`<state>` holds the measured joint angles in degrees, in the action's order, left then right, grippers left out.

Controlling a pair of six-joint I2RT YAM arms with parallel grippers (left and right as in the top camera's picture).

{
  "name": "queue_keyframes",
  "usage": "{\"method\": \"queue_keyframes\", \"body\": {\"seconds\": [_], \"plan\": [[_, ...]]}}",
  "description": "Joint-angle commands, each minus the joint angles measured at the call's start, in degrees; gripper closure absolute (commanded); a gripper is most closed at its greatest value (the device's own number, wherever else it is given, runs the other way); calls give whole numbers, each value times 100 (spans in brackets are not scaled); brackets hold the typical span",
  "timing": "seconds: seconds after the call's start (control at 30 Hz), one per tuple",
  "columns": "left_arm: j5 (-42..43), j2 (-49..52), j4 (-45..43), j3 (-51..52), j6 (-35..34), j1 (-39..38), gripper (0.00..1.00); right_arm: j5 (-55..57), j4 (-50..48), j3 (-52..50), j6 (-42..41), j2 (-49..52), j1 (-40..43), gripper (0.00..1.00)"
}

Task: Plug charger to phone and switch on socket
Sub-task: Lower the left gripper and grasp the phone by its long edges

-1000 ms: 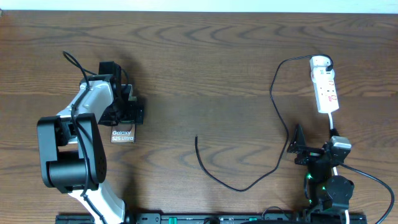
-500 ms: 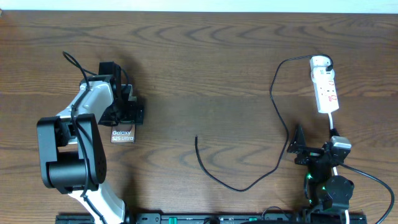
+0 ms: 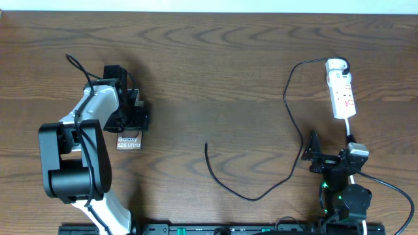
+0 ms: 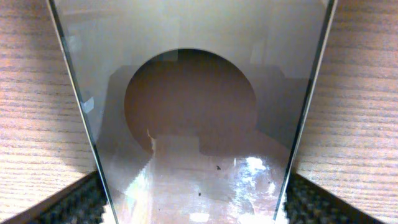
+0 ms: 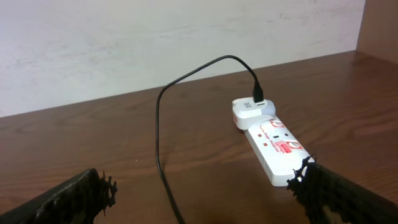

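The phone (image 3: 128, 141), a glossy slab with white lettering, lies at the left of the table. It fills the left wrist view (image 4: 193, 112). My left gripper (image 3: 130, 126) is over it, with both fingers (image 4: 196, 214) closing in on its long edges. The charger (image 3: 228, 186), a thin black cable, runs from the socket's plug end and curves down across the table. Its free tip (image 3: 206, 145) lies loose at mid-table. The socket (image 3: 341, 91), a white strip with red markings, lies at the far right. My right gripper (image 3: 312, 156) is open and empty, with the socket (image 5: 273, 140) and cable (image 5: 158, 124) ahead of it.
The white lead (image 3: 351, 130) runs from the socket's near end toward the right arm's base (image 3: 346, 196). A pale wall (image 5: 155, 43) stands behind the table's far edge. The left arm's own black cable (image 3: 78, 65) loops at the far left.
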<state>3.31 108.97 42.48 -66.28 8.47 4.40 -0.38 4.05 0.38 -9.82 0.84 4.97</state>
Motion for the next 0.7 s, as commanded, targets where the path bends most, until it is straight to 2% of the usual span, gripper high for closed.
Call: {"method": "queue_keyframes", "body": {"seconds": [0.0, 0.33, 0.53, 0.67], "plan": [[9, 136, 4, 195, 55, 20, 18, 24, 24, -7, 70, -20, 24, 1], [9, 136, 2, 195, 55, 20, 22, 24, 24, -7, 70, -20, 24, 1], [7, 136, 2, 195, 55, 20, 34, 24, 24, -7, 70, -20, 24, 1], [9, 136, 2, 195, 55, 20, 37, 24, 26, -7, 70, -20, 24, 1]]}}
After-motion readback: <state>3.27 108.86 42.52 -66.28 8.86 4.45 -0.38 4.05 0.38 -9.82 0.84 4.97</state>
